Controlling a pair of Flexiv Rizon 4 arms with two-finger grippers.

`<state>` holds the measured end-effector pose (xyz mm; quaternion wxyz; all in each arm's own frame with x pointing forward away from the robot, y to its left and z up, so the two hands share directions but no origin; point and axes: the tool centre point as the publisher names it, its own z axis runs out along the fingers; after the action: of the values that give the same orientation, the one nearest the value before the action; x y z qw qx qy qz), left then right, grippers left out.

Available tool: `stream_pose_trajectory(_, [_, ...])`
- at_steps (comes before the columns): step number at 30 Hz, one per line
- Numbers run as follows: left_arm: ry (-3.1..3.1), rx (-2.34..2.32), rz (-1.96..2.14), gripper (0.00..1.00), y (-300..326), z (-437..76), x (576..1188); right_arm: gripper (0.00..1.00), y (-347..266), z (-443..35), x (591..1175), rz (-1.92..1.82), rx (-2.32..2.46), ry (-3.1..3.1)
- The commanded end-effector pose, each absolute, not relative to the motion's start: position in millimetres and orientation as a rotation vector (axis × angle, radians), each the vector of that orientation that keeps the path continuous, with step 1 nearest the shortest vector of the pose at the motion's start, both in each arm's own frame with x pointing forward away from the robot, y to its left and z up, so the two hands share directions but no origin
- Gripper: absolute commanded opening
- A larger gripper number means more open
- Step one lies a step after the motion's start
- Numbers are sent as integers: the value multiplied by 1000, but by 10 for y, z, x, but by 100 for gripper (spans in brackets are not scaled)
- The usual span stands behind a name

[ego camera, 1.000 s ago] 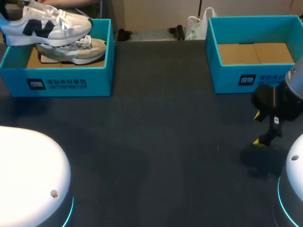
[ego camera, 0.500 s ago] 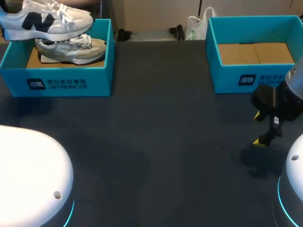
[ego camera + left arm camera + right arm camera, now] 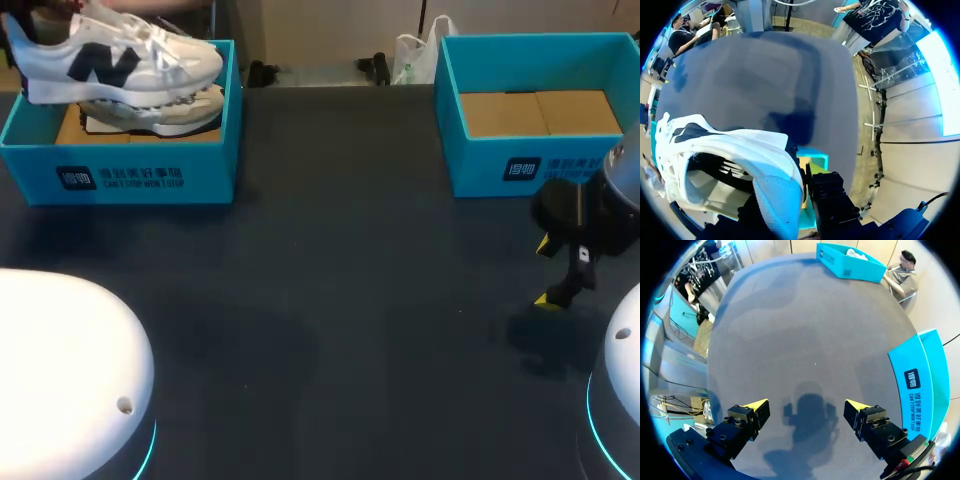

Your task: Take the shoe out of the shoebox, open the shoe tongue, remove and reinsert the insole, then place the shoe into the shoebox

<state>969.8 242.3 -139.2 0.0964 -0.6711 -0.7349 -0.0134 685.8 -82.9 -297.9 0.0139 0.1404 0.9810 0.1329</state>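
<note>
Black print [image 3: 120, 178] on left shoebox [image 3: 218, 140] and right shoebox [image 3: 478, 168] fronts

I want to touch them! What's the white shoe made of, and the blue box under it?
The white shoe looks like soft mesh fabric, from its fine dotted texture, with smoother, maybe leather panels. The blue box looks like matte cardboard: plain brown board shows inside.
</note>
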Motion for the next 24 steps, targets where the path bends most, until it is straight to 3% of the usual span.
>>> stream_pose_trajectory(1, [-2214,-2035,-182,0,2220,-1308,9164,100,-823,-2981,6852,411,437,3054])
stream_pose_trajectory(17, [-2131,-2108,-178,0,1373,-1320,8030,100,-823,-2981,6852,411,437,3054])
stream_pose_trajectory(24, [-2131,-2108,-178,0,1373,-1320,8030,100,-823,-2981,6852,411,437,3054])
